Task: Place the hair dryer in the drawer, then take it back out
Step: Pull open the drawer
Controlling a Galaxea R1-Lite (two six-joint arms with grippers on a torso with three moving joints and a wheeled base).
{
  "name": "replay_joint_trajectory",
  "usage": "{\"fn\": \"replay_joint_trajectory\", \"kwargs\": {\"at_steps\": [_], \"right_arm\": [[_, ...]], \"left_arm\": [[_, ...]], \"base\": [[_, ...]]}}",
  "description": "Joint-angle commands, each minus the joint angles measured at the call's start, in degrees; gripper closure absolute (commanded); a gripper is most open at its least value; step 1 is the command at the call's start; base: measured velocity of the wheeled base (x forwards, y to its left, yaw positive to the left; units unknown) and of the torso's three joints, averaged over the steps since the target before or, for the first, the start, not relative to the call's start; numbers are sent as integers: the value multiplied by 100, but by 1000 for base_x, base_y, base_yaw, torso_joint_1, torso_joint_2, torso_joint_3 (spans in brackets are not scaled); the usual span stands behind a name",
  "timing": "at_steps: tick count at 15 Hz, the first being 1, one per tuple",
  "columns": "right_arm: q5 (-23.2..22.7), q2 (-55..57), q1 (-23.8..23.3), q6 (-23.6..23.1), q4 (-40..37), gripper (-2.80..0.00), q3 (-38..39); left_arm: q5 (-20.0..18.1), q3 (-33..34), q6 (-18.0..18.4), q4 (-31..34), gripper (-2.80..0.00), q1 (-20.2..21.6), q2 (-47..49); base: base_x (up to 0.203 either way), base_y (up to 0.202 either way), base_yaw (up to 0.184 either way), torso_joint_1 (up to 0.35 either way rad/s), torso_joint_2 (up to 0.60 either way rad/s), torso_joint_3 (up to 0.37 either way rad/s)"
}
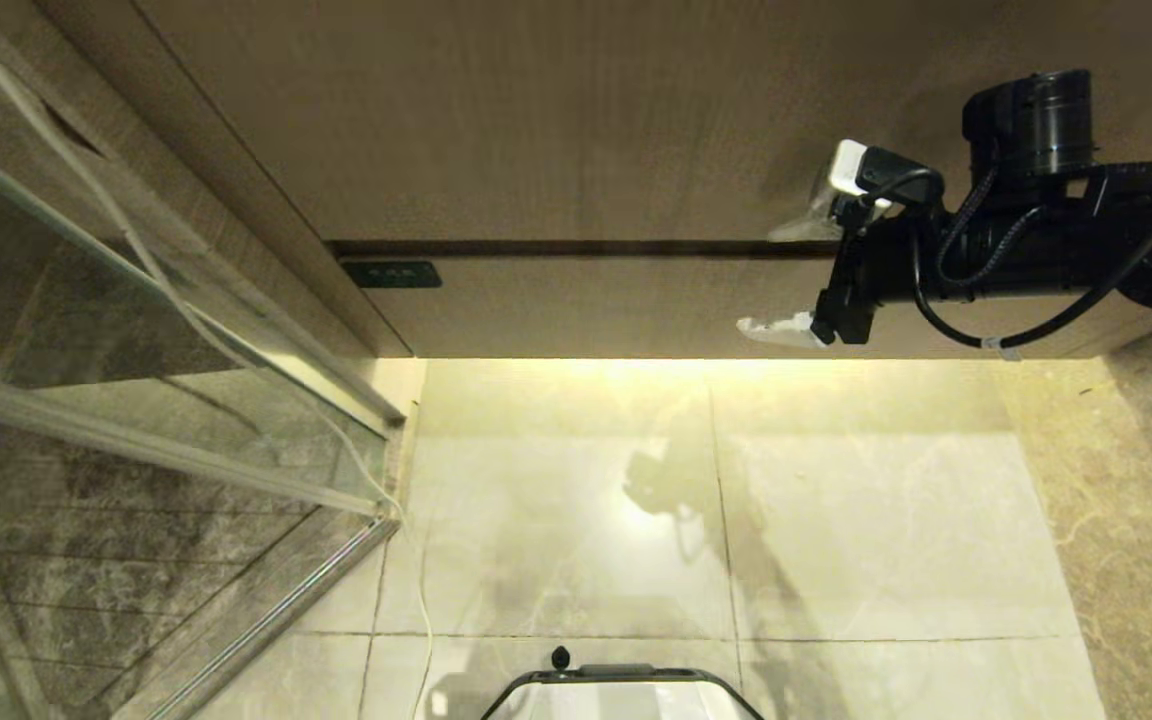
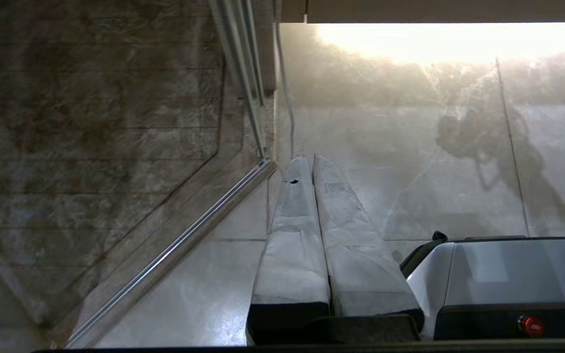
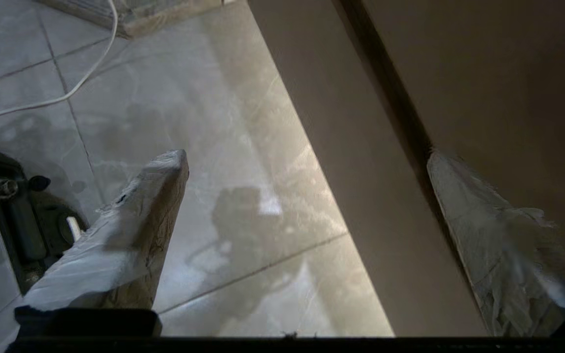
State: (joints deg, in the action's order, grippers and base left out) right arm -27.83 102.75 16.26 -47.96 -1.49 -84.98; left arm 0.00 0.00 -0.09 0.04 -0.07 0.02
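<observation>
The drawer (image 1: pixel 636 305) is shut, so its interior is hidden. The small black plate (image 1: pixel 392 274) at its left end carries markings too small to read. The right arm (image 1: pixel 1066 250) is cut off at the head view's right edge. The robot base (image 1: pixel 621 690) is cropped by the bottom edge. The glass partition (image 1: pixel 136 400) runs beyond the left edge.

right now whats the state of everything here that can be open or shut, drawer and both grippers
drawer: shut, its front sits flush under the taller panel, a dark gap between them
right gripper: open wide, empty, right at the drawer front, one finger near the gap, the other by the lower edge
left gripper: shut, empty, hanging over the floor beside the glass door
hair dryer: not in view
</observation>
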Motion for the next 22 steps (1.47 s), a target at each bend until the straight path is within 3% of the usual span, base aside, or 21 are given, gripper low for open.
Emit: {"fn": "replay_joint_trajectory", "kwargs": {"at_steps": [1, 10, 11, 15, 22], "right_arm": [[-25, 20, -9, -12, -36, -280, -14], [-36, 18, -38, -104, -95, -280, 245], [-33, 82, -111, -307, -96, -280, 234], [-331, 228, -556, -1928, -284, -280, 447], [-742, 658, -1093, -2928, -194, -280, 135]], "left_arm": [[-8, 3, 0, -3, 0, -1, -11], [-9, 9, 0, -4, 0, -1, -2], [-8, 0, 0, -4, 0, -1, -2], [0, 9, 0, -4, 0, -1, -2], [-4, 2, 0, -4, 0, -1, -2]], "base": [[-3, -2, 76, 2, -1, 2], [0, 0, 0, 0, 0, 0], [0, 0, 0, 0, 0, 0], [0, 0, 0, 0, 0, 0], [0, 0, 0, 0, 0, 0]]}}
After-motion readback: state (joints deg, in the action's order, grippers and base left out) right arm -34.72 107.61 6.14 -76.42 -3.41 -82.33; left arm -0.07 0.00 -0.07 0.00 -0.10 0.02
